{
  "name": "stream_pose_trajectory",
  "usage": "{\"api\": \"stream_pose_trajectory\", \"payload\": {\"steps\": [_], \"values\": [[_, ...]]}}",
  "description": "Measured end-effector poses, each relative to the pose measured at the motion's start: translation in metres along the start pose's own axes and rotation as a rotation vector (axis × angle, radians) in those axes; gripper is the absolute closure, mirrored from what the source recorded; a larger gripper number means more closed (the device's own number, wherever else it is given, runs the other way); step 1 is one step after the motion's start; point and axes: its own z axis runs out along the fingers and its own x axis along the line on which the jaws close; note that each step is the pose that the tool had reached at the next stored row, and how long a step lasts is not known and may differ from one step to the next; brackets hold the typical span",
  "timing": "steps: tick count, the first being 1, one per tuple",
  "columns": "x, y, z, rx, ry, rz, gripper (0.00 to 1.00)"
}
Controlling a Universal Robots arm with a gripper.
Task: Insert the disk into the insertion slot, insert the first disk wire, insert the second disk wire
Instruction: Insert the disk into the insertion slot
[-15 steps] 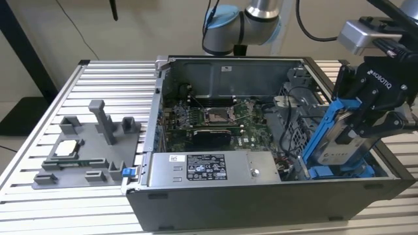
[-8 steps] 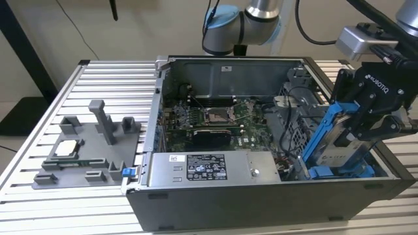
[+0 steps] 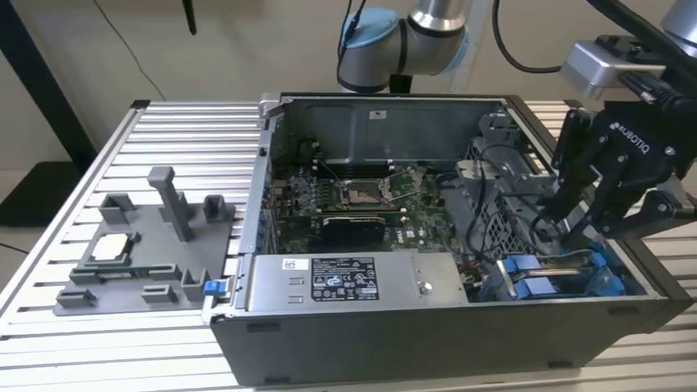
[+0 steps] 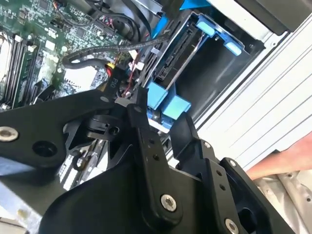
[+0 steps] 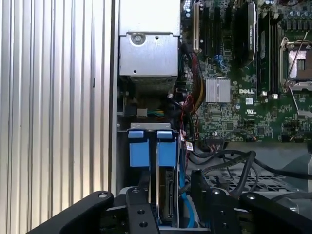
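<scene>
Reading from the exterior view's left: a grey power-supply box (image 3: 348, 282), then the grey perforated-metal insertion slot (image 3: 561, 278) with blue edges; inside it the flat silver-grey disk (image 5: 166, 200) in its blue frame stands below the wide-spread fingers of the black gripper (image 3: 593, 224).

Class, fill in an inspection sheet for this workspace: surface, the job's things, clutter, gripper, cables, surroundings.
Surface: ribbed metal table carrying an open computer case.
Job's things: the disk, in its blue frame, stands on edge in the insertion slot of the drive cage; whether its wires are plugged in cannot be told.
Clutter: grey fixture with a processor chip at the exterior view's left; power-supply box inside the case.
Gripper: black gripper hangs above the disk.
Cables: black cable bundle beside the cage; red and yellow wires near the power-supply box.
Surroundings: pale wall; part of a person's hand beside the case.
</scene>
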Motion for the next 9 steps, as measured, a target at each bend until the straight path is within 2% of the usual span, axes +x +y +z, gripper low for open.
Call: {"api": "stream_pose_trajectory", "payload": {"steps": [4, 9], "values": [[-0.0001, 0.0008, -0.0080, -0.0003, 0.0002, 0.000, 0.00], [-0.0047, 0.0012, -0.0104, -0.0003, -0.0006, 0.000, 0.00]]}}
